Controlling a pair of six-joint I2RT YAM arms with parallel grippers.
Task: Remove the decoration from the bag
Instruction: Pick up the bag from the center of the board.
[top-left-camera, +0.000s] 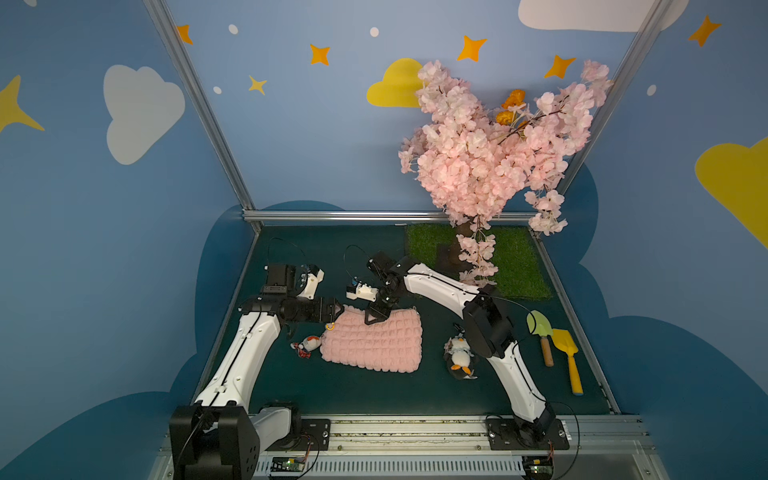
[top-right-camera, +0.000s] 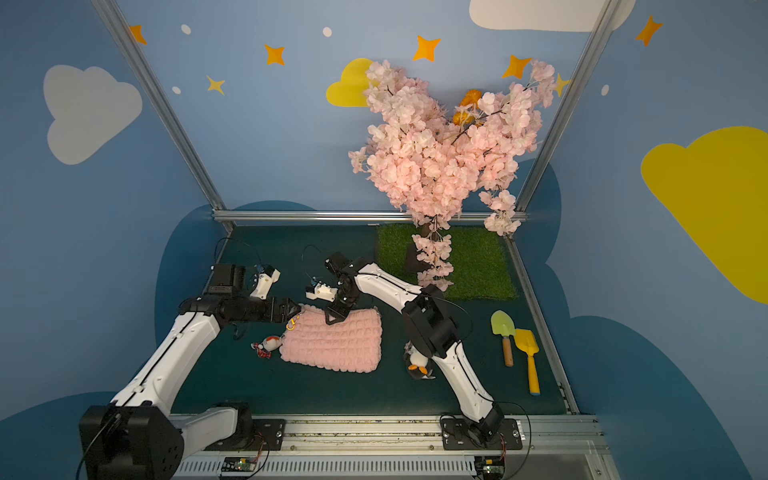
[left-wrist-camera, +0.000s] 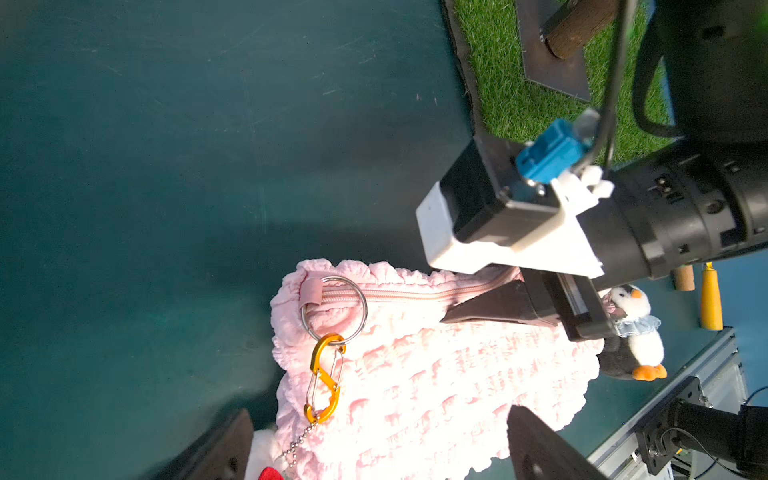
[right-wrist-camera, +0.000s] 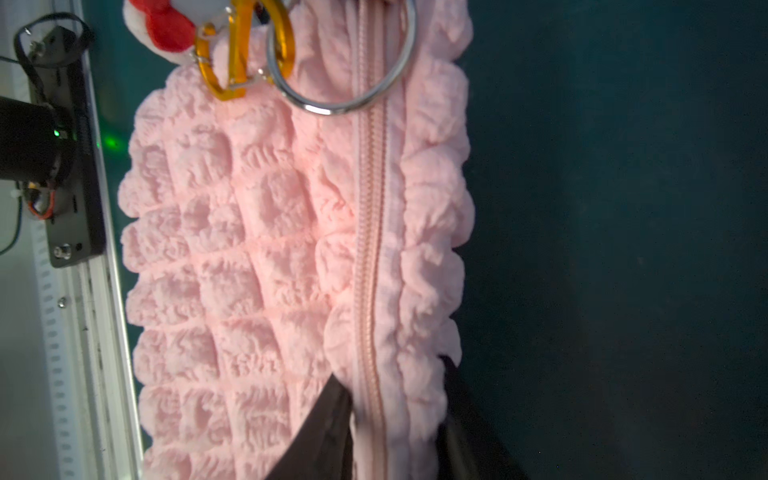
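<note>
The pink puffy bag (top-left-camera: 374, 345) (top-right-camera: 332, 345) lies flat on the dark mat. At its left corner a silver ring (left-wrist-camera: 334, 309) (right-wrist-camera: 345, 83) holds an orange S-clip (left-wrist-camera: 326, 378) (right-wrist-camera: 245, 54). A ball chain runs from the clip to the decoration (top-left-camera: 309, 344) (top-right-camera: 270, 344), a small white plush with a red bow, lying beside the bag. My left gripper (top-left-camera: 340, 311) (left-wrist-camera: 380, 449) is open, its fingers spread either side of that corner, just short of the clip. My right gripper (top-left-camera: 376, 318) (right-wrist-camera: 392, 370) is closing on the bag's zipper edge (right-wrist-camera: 370, 249).
A penguin plush (top-left-camera: 459, 357) lies right of the bag, under my right arm. A green shovel (top-left-camera: 540, 332) and a yellow one (top-left-camera: 569, 357) lie at the right edge. The blossom tree (top-left-camera: 490, 145) stands on a grass mat (top-left-camera: 519, 266) at the back right.
</note>
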